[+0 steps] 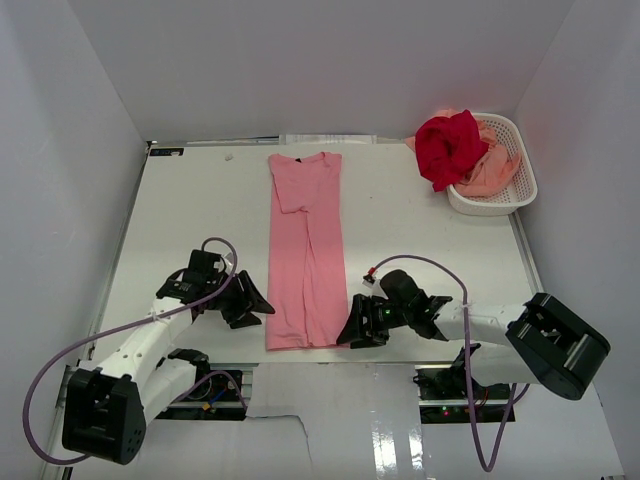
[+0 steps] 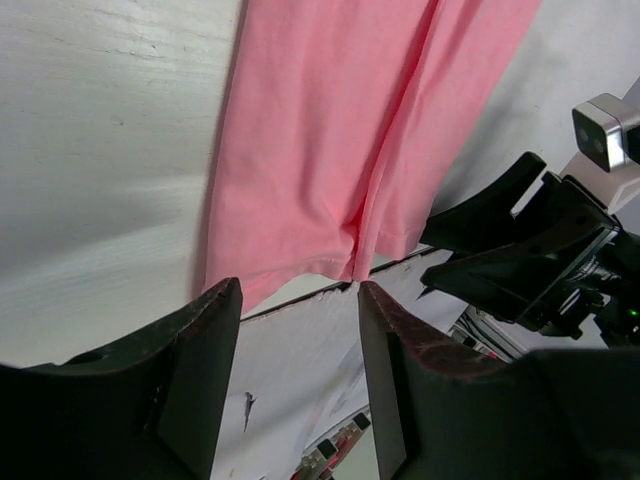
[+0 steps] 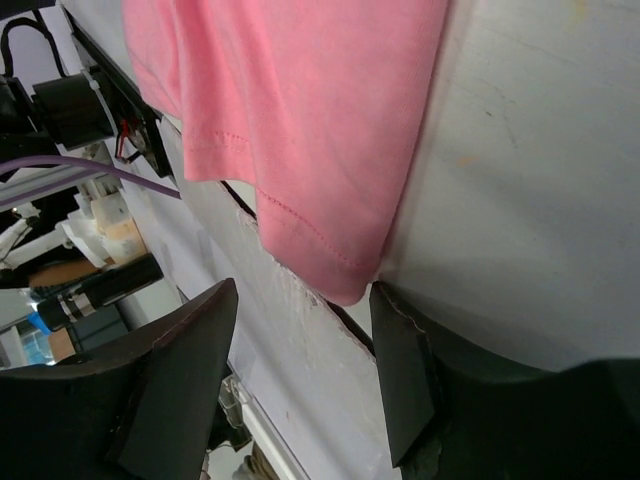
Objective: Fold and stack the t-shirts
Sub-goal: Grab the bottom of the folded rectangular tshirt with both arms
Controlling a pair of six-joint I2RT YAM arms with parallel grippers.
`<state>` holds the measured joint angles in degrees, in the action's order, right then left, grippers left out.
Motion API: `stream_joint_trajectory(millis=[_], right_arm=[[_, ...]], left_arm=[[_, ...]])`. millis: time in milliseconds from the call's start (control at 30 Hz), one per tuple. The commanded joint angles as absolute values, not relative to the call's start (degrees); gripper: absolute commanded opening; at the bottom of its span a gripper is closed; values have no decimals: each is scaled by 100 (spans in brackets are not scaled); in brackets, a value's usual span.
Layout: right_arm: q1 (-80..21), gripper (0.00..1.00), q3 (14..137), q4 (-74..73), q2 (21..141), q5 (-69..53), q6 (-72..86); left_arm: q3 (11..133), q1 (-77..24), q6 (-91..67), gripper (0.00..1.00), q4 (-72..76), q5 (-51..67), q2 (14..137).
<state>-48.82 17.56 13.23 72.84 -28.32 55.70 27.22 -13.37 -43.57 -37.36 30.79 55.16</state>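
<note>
White counter (image 1: pixel 180 200) has the pink t-shirt (image 1: pixel 305 250) lying in a long strip, left tool (image 1: pixel 255 303) and right tool (image 1: pixel 357 330) both gaping empty at its near hem corners, so pinch both evenly.

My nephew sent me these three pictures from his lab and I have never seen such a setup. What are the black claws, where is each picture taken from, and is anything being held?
They are two robot arms bolted at the near edge of a white table. One picture looks down from above; the other two come from cameras on each wrist, so the dark shapes at the bottom are that arm's own fingers.

A pink t-shirt lies folded into a long strip. The left gripper and right gripper sit at its near corners, jaws open, holding nothing.

At the far right a white basket holds a red shirt and a peach shirt, not yet folded.
</note>
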Motion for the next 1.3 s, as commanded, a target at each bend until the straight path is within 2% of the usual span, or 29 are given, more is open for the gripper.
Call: stream_joint_trajectory(millis=[0,567,600,633,667,700,800,833,1100,1267], right_arm=[[-4816,61,1643,1819,7391,-2936,5739],[-4790,49,1740,2057,7998,-2909,5687],[-4790,45,1758,2013,7998,-2900,5669],[-4790,37,1775,1969,7972,-2848,5643],[-4790,34,1810,1821,7946,-2813,5590],[-4790,24,1837,1758,7919,-2743,5564],[-4790,15,1951,1417,7796,-2620,5432],[-4790,8,1977,1354,7735,-2576,5406],[-4790,8,2259,756,7480,-2364,5159],[-4790,8,2320,694,7488,-2382,5098]], left_arm=[[2725,-1354,-4421,62,-3910,3007,5160],[2057,-1362,-4887,62,-4078,3182,4702],[2048,-1362,-4887,62,-4087,3173,4693],[2030,-1354,-4930,62,-4078,3173,4702],[1995,-1354,-4948,62,-4087,3182,4702],[1969,-1354,-4974,62,-4078,3182,4702],[1907,-1354,-5080,61,-4034,3112,4676],[1899,-1362,-5132,61,-4025,3068,4667],[1828,-1354,-5396,59,-3867,2698,4755],[1784,-1362,-5344,57,-3622,2874,5123]])
